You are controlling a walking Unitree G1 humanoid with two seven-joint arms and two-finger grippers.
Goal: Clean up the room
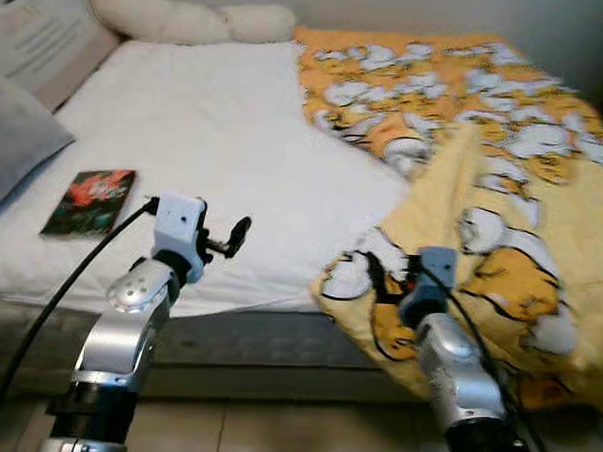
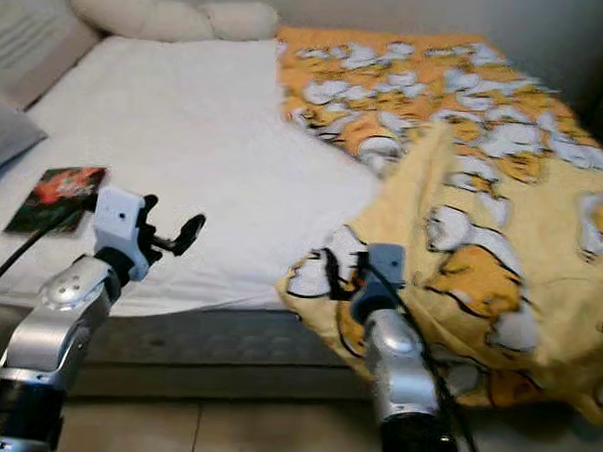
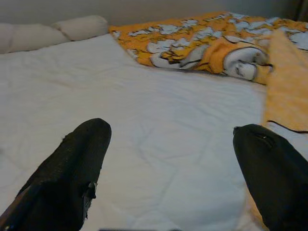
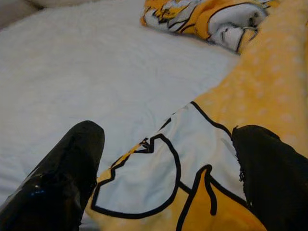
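A book (image 1: 89, 202) lies on the white bed (image 1: 215, 142) near its left edge, beside a grey pillow (image 1: 15, 143). The left end effector (image 1: 231, 239) hovers over the mattress edge, fingers apart. The right end effector (image 4: 163, 178) hangs spread above the corner of the yellow cartoon blanket (image 1: 503, 195), which is folded back over the bed's right side.

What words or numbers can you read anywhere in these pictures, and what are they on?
None can be read.
The book on the white sheet has a red and dark cover, but any title on it is too blurred to read.
The yellow blanket carries only cartoon pictures, no letters that can be made out.
The pale cushion by the headboard shows faint marks, too blurred to read.
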